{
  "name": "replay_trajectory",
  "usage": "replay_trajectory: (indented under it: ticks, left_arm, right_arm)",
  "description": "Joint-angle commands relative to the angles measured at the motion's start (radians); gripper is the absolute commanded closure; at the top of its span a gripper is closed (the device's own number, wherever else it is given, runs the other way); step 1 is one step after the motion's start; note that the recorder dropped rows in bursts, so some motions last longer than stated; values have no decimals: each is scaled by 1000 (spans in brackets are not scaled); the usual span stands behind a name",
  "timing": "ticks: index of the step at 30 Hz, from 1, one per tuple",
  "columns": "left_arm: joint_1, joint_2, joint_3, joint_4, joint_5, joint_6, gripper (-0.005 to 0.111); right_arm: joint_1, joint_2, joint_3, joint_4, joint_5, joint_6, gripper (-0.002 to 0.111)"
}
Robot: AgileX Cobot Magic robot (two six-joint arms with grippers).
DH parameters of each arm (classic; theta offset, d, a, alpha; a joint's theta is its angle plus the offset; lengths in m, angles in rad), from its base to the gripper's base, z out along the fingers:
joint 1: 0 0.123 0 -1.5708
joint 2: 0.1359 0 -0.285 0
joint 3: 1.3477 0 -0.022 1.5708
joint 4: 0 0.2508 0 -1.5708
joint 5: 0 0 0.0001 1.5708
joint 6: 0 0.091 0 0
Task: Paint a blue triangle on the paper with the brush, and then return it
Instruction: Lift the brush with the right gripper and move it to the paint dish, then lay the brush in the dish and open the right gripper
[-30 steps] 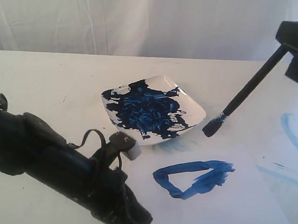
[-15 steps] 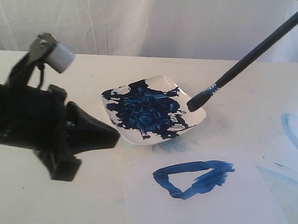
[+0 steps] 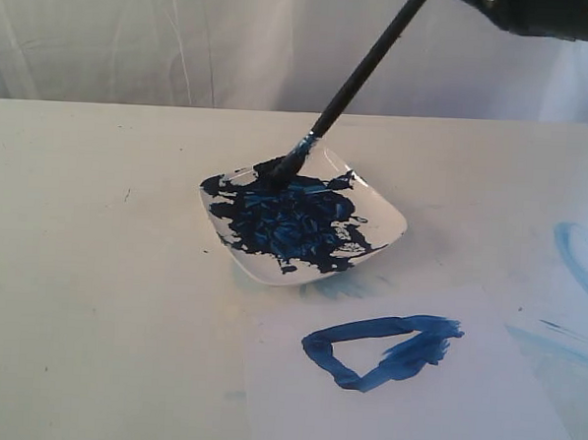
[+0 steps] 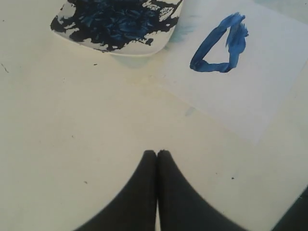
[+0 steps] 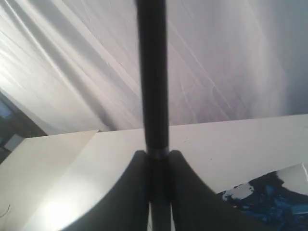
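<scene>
The black-handled brush slants down from the top right, its bristles in the air above the white dish with the dark-blue paint. My right gripper is shut on the brush handle; in the exterior view only part of that arm shows at the top edge. The blue triangle lies on the white paper in front of the dish, also seen as the blue triangle on the paper. My left gripper is shut and empty over bare table, out of the exterior view.
Pale light-blue smears mark the table at the right edge. A white curtain hangs behind the table. The dish sits beyond the left gripper, next to the paper.
The right arm swung the brush leftward from beside the dish's right side to above the dish. The left arm has left the exterior view.
</scene>
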Motion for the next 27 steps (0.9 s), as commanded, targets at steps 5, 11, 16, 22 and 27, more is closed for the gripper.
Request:
replay_trajectory:
  ticks: [5,11,16,22,27]
  left_arm:
    - [2,-137,174,14,-45,-22,107]
    - [2,-142,263,-4,-187,-22,107]
    - [2,-142,288,-7,-251,-22,107]
    - [2,-142,291,-7,-253,-15,107]
    - [2,-142,291,-7,-255,-15,107]
  right_arm:
    - [-142,280,-140,73,-156,131,108]
    - [-183,464,-201,170,-155,131,108]
    - [-204,599,-231,179,-160,131,108]
    - [-204,720,-242,247,-168,131,108]
    - [-204,789,-242,283,-173,131,108]
